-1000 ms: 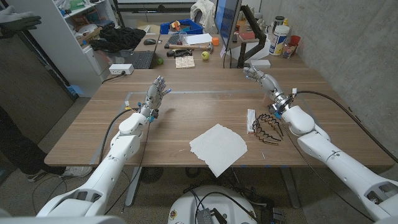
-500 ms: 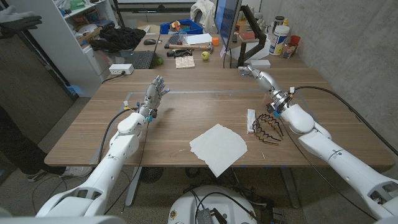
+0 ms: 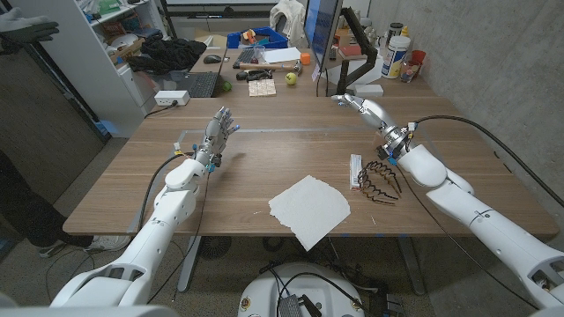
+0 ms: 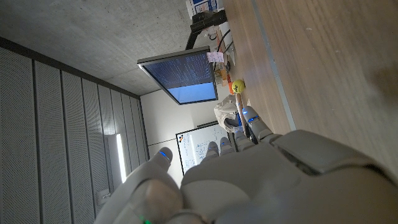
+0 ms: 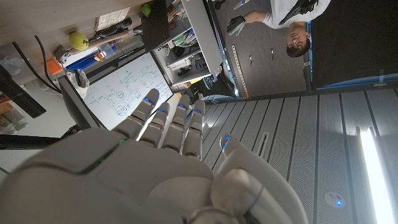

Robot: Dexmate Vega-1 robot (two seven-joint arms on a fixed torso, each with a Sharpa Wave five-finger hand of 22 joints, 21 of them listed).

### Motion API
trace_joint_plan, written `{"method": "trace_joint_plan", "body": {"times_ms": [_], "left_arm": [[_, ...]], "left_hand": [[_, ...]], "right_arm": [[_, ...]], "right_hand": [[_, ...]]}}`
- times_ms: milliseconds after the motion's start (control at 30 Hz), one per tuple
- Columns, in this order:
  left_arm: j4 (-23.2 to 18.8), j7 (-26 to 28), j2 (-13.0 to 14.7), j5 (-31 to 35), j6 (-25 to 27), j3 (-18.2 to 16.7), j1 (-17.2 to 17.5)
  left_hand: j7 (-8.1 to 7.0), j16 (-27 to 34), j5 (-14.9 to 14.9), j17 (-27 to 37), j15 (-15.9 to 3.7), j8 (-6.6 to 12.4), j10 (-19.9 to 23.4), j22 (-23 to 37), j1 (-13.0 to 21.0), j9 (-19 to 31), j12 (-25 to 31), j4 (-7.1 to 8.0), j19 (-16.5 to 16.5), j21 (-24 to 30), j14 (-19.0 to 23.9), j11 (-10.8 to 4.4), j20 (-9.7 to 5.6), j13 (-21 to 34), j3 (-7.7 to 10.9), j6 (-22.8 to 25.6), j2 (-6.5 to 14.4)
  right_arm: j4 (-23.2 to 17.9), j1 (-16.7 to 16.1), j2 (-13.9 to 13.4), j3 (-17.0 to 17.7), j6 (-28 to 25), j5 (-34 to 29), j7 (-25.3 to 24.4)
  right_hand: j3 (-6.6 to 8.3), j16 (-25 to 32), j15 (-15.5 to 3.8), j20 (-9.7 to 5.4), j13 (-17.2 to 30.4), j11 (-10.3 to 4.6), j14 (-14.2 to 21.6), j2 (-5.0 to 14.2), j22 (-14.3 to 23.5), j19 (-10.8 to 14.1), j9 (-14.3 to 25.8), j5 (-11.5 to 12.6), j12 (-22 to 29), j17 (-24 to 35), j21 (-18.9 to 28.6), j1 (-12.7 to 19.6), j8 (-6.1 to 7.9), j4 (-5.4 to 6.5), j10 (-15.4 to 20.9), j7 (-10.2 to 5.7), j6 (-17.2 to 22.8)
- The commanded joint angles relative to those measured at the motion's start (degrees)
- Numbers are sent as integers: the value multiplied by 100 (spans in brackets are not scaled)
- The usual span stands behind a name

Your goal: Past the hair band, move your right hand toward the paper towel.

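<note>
Right robot hand [image 3: 355, 103] reaches past the hair band [image 3: 381, 180], fingers apart, holding nothing.

White paper towel [image 3: 308, 210] on brown wood-grain table [image 3: 264, 163], black hair band [image 3: 381, 180] beside a red-and-white box [image 3: 355, 171], white hands with blue-lit fingertips [image 3: 223, 113].
</note>
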Motion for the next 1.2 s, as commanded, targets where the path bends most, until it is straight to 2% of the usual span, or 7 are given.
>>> {"method": "trace_joint_plan", "body": {"times_ms": [33,267,600,800,1200], "left_arm": [[-54,9,7,21,19,-26,27],[-95,11,13,15,35,-39,34],[-152,22,1,29,55,-13,38],[-205,42,-2,41,57,2,69],[-379,143,20,70,99,13,154]], "left_hand": [[-34,38,12,8,-32,45,-463,29,-19,14,25,14,-921,0,-627,-29,-34,33,-23,-365,532],[-31,38,12,8,-33,53,-444,30,-19,13,31,14,-916,-8,-623,-24,-29,32,-27,-337,533],[-54,39,12,7,-39,67,-410,30,-19,13,41,12,-904,-20,-615,-23,-27,32,-34,-284,532],[-51,42,13,6,-40,78,-402,30,-19,13,41,11,-896,-27,-605,-22,-21,32,-40,-239,529],[-49,39,15,5,-40,82,-382,30,-18,13,43,10,-885,-40,-603,-23,-21,32,-47,-195,529]], "right_arm": [[-145,-81,-124,80,117,-374,-77],[-158,-107,-164,113,277,-492,-75],[-541,-312,-336,292,445,-697,-52],[-747,-423,-447,433,560,-1061,-92],[-1038,-603,-476,714,690,-1920,-372]], "right_hand": [[72,13,-507,-578,3,3,77,194,30,60,9,28,34,16,4,74,18,-5,57,-5,61],[88,2,-507,-582,3,4,89,187,30,75,10,33,20,15,-2,85,0,-13,63,-8,71],[107,-8,-511,-589,3,-2,109,178,31,80,10,38,2,16,-15,96,-25,-20,74,-22,76],[128,-12,-514,-588,3,-1,138,175,31,91,10,44,4,15,-24,111,-20,-30,126,-17,148],[176,-10,-554,-616,3,-17,236,170,31,140,11,56,-4,13,-36,145,-26,-52,214,-15,267]]}}
